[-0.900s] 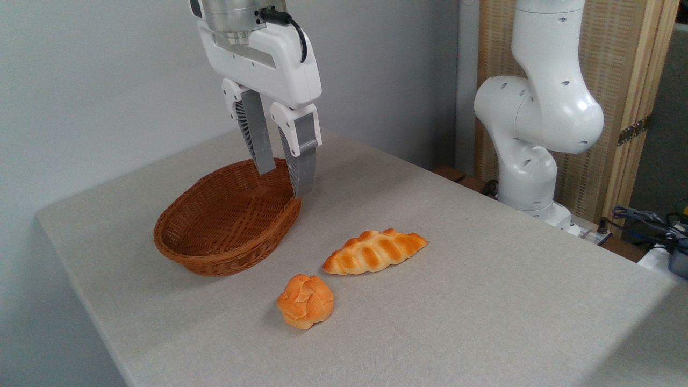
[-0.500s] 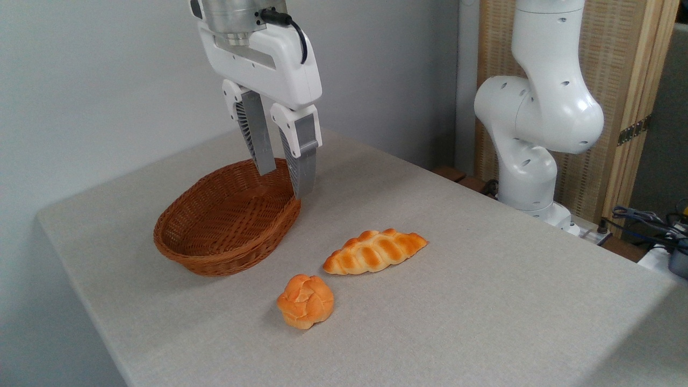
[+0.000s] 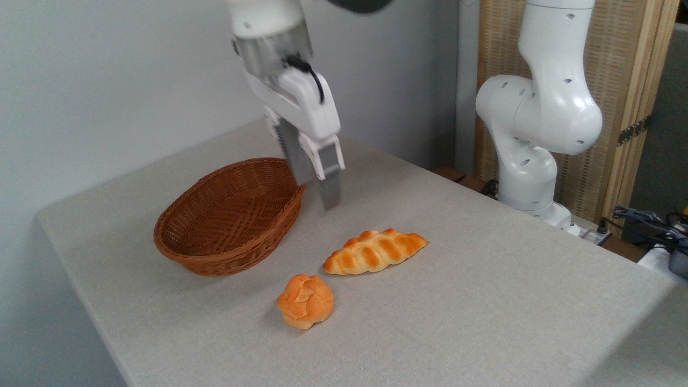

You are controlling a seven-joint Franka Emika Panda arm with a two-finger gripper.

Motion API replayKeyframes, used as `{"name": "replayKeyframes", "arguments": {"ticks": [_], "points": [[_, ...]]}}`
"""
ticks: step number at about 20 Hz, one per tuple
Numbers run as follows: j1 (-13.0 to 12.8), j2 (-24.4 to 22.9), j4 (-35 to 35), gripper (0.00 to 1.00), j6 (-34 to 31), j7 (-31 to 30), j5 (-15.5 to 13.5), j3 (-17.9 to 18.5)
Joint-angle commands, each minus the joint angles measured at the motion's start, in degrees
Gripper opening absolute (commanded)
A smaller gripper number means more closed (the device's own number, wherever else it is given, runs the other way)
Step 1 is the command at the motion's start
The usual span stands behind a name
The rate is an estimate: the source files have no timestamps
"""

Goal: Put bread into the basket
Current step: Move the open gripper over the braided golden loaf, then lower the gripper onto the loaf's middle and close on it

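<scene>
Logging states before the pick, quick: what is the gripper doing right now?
Gripper: open, holding nothing, fingers in the air beside the basket.

Soft, even light falls on the table (image 3: 484, 301), shadows stay faint, and only the gripper (image 3: 317, 188) shows slight motion blur.

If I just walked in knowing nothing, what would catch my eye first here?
Probably the white robot arm's gripper, hanging empty just right of the woven basket. Next, the golden braided bread lying on the grey table, with a small round orange bun nearer the camera.
</scene>
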Motion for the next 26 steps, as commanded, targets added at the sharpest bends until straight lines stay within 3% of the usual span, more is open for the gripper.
{"name": "replayKeyframes", "arguments": {"ticks": [1, 5, 10, 12, 19, 20, 22, 24, 26], "points": [[-1.99, -6.57, -14.22, 1.00, 5.94, 5.62, 2.08, 1.23], [-3.48, -6.84, -18.90, 1.00, 7.96, 6.25, 3.84, 3.96], [-3.57, -6.57, -23.64, 1.00, 12.53, 7.56, 5.68, 4.31], [-3.57, -6.57, -25.49, 1.00, 13.59, 8.09, 7.97, 4.31], [-3.57, -6.22, -26.99, 0.99, 15.26, 7.83, 7.97, 4.31], [-3.57, -6.22, -26.99, 0.95, 15.26, 7.83, 7.97, 4.31], [-3.57, -6.13, -26.99, 0.76, 15.44, 7.83, 7.97, 4.49], [-3.66, -5.61, -27.16, 0.47, 16.31, 7.83, 7.62, 4.49], [-3.92, -5.34, -27.34, 0.27, 16.93, 7.74, 6.23, 4.58]]}}
